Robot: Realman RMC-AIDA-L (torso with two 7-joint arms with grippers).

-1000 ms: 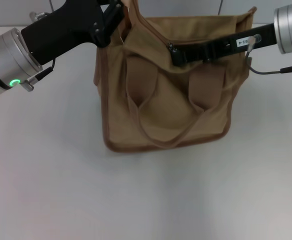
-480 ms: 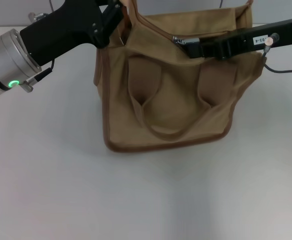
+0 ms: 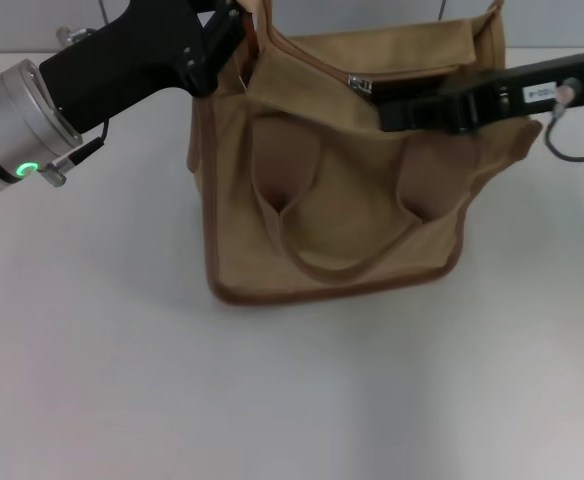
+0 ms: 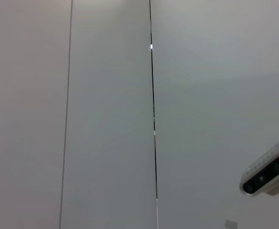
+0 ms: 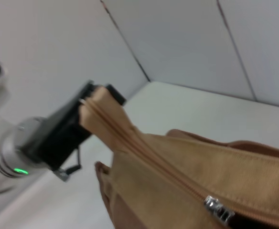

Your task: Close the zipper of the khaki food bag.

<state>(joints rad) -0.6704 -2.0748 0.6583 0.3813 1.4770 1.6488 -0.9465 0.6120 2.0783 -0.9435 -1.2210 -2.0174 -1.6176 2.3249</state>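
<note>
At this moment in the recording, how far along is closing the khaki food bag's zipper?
Done: the left gripper pinches the tan canvas khaki food bag at its top left corner, and the zipper looks shut from there to the small silver slider. In hand: the right gripper sits beside that slider; its grip is hidden. Left: the stretch rightward to the bag's far end.

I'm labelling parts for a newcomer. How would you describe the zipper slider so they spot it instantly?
Find the khaki food bag on the white table. Along its top edge, just ahead of the right gripper, sits the slider: the only small silver metal piece on tan fabric.
</note>
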